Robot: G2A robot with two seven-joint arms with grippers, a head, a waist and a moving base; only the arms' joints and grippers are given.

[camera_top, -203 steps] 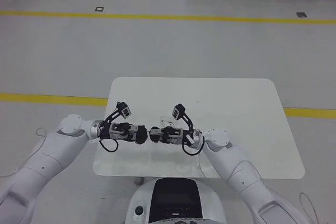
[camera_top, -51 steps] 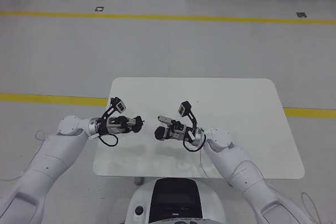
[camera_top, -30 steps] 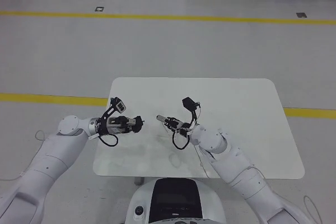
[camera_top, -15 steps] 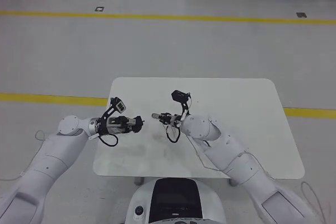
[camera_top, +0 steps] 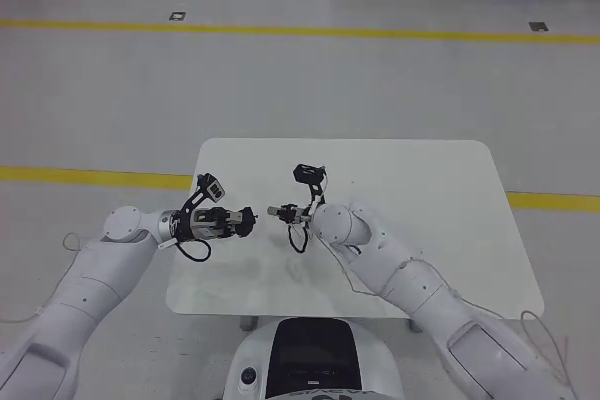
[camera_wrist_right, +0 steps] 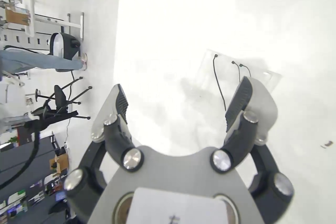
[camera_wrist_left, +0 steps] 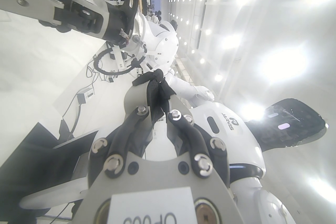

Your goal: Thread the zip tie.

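- The left gripper is pressed together on a black piece. It sticks out past the fingertips in a knotted lump, and I cannot tell what it is.
- The right gripper stands wide apart, its ribbed pads facing each other above the white table.
- In the top view the two grippers meet nose to nose just left of the frame's centre. Their tips are near each other but apart, the left arm coming in from the lower left and the right arm from the lower right.
- Past the right gripper's fingers a clear tray lies flat on the table, with three thin black zip ties in it. One shows full length in a slight curve; the other two are partly hidden behind a finger.
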